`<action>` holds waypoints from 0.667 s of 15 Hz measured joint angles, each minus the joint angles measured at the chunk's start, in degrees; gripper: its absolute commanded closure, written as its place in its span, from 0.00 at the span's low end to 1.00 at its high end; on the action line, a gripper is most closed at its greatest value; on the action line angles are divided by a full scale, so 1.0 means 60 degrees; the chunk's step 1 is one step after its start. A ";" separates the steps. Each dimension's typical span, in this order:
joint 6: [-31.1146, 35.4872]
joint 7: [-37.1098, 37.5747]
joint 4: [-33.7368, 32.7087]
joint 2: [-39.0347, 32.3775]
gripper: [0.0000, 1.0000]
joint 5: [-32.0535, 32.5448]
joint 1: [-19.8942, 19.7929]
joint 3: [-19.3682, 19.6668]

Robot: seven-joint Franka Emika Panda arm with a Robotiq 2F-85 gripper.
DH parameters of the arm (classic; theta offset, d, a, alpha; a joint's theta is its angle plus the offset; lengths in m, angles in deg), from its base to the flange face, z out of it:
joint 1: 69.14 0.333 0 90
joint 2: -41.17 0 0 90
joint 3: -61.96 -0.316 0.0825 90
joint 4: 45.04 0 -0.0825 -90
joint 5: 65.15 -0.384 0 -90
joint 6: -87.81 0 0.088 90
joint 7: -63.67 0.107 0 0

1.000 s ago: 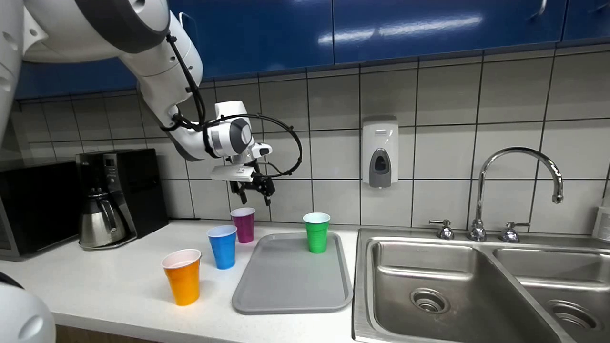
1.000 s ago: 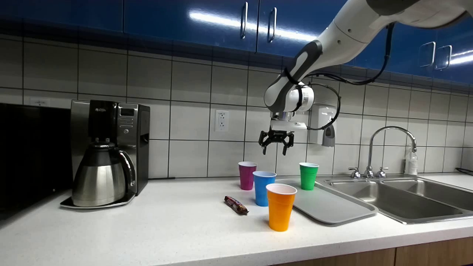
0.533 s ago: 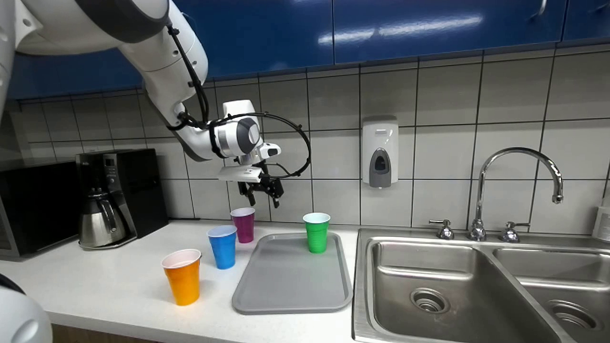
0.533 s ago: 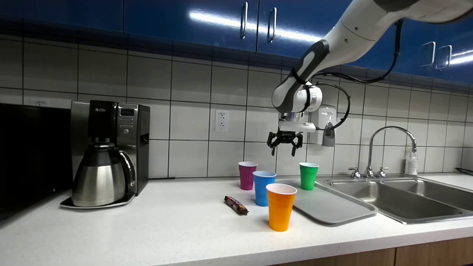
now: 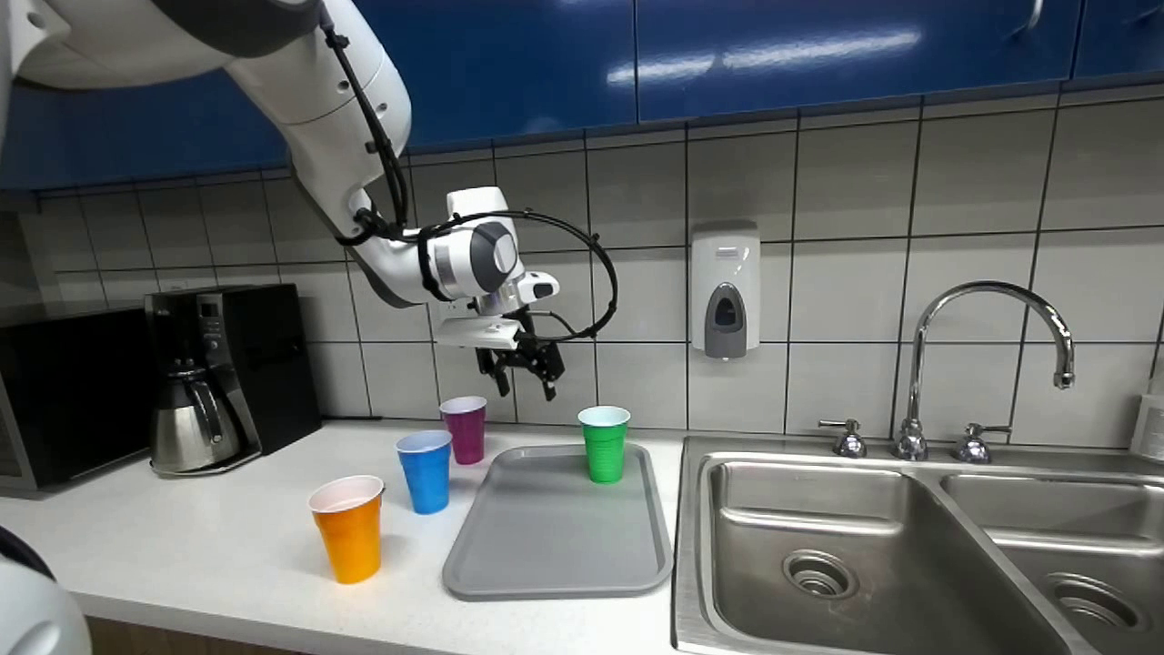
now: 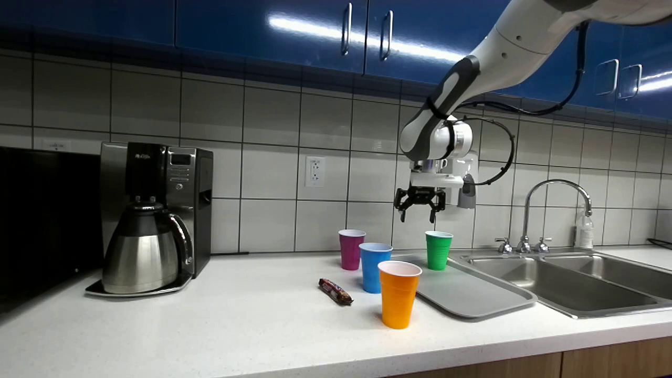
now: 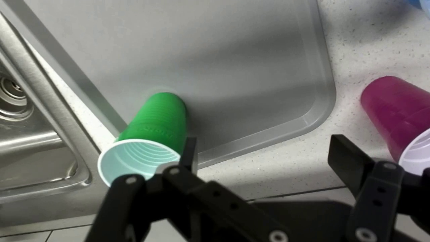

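End effector (image 6: 418, 216) hangs over the bench (image 6: 210, 331) near its back edge, fingers (image 7: 190, 151) spread wide and holding nothing, tips higher than the cup rims. Nearest to it stands the green cup (image 6: 438, 253), upright on the gray tray (image 5: 559, 555) by its back edge, toward the corner beside the sink (image 5: 693, 546). Just off the tray's opposite back corner, on the bench, stands the purple cup (image 5: 466, 437). In the wrist view one finger nearly lines up with the green rim, so a straight descent would likely clip it. Working cleanly around this cup calls for centring the gap over it first, then lowering level, with the purple cup kept clear of the far finger. Such thin-looking sides probably buckle easily; a light squeeze below the rim, ending short of the tray's raised edge, seems best.
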 measured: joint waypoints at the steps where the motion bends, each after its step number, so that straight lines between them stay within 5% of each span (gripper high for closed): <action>1: 0.0002 0.0000 0.0031 0.0026 0.00 0.0000 -0.0051 0.0027; 10: 0.0077 0.0000 0.0060 0.0055 0.00 0.0004 -0.0433 0.0280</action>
